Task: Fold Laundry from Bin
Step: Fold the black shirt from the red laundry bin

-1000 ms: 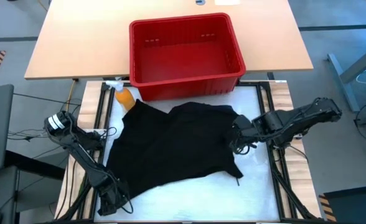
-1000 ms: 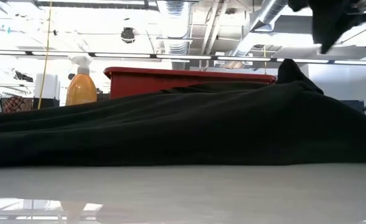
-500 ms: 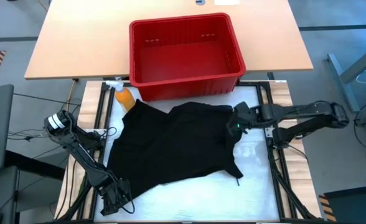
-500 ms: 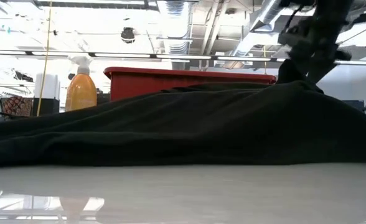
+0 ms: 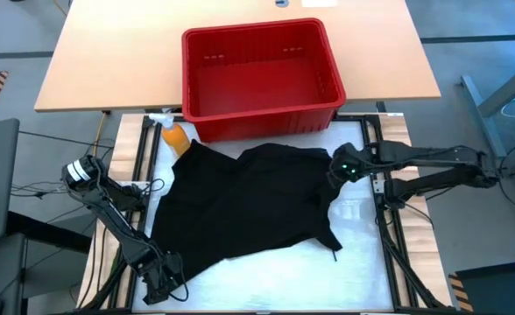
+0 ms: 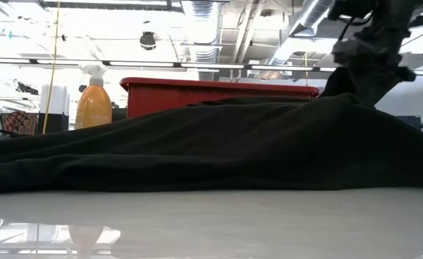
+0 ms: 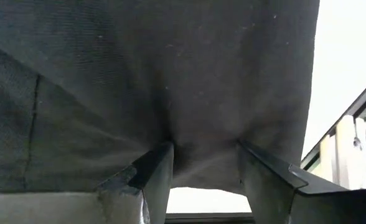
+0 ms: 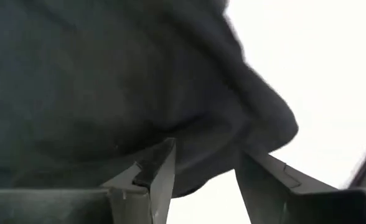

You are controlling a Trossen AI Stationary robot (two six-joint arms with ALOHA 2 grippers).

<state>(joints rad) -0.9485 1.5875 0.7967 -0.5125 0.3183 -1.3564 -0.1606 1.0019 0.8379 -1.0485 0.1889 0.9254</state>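
Note:
A black garment (image 5: 249, 206) of the laundry lies spread on the white mat, its far edge just short of the red bin (image 5: 187, 79). The bin stands on the wooden table beyond it, and nothing shows inside. My left gripper (image 5: 158, 282) sits at the garment's near left corner, part open on the cloth. My right gripper (image 5: 339, 168) is down at the garment's far right corner, part open at the cloth there. In the low view the right gripper (image 6: 362, 72) stands over a raised hump of the garment (image 6: 197, 144). My left gripper has the garment near its near left edge (image 7: 201, 146) loose between its two fingers, which slant steeply down. Creases run in toward the fingers (image 7: 158, 168). The cloth's free edge shows just behind them, and the garment stays on the mat. My right gripper has a rounded fold at the garment's far right corner (image 8: 201, 146) between its two fingers (image 8: 155, 174), coming from above on a steep slant. One layer or several, I cannot tell. The garment lies on the mat, not lifted.
An orange spray bottle (image 5: 175, 136) stands at the mat's far left corner beside the bin. Bare white mat (image 5: 354, 236) shows near and right of the garment. Metal frame rails run along both sides of the mat.
My right gripper has gone toward the table's far edge and come down from high above onto the garment's far right corner, its arm stretching out level. The garment has kept its place and shape.

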